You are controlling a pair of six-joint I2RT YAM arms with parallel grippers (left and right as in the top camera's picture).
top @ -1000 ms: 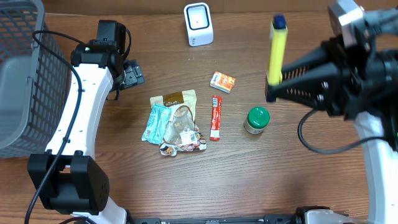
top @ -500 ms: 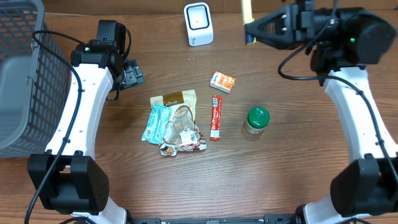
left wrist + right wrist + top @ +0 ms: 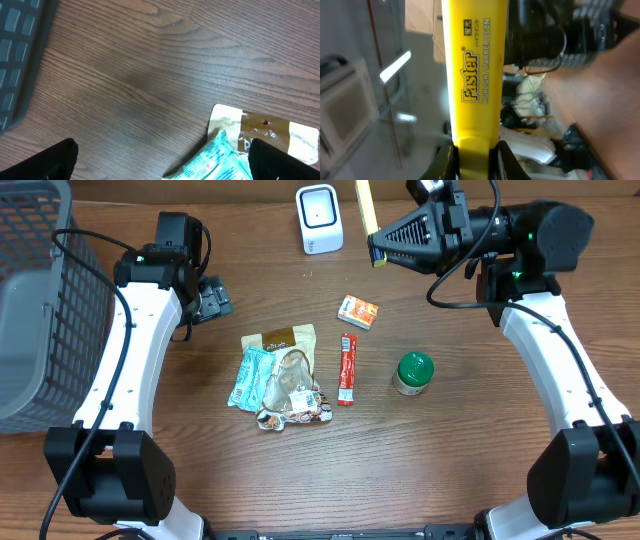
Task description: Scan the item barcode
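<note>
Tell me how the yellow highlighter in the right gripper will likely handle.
The yellow highlighter looks like rigid plastic, so it should stay stiff. The right gripper pinches its glossy barrel near one end, so it may pivot or slip. Set down, it could roll.

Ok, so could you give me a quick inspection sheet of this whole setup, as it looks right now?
Surface: wooden table, no spills seen.
Job's things: yellow highlighter held in the air just right of the white scanner; no barcode visible on the face shown.
Clutter: orange box, red stick packet, green-lidded jar, pile of snack packets.
Claws: right claw shut on the highlighter; left claw open and empty, over the table near the pile.
Cables: black cable along the left arm, second cable looping by the right arm; neither touches the items.
Surroundings: grey plastic basket at the table's left edge; beyond it, a blurred room with lit ceiling lights.
</note>
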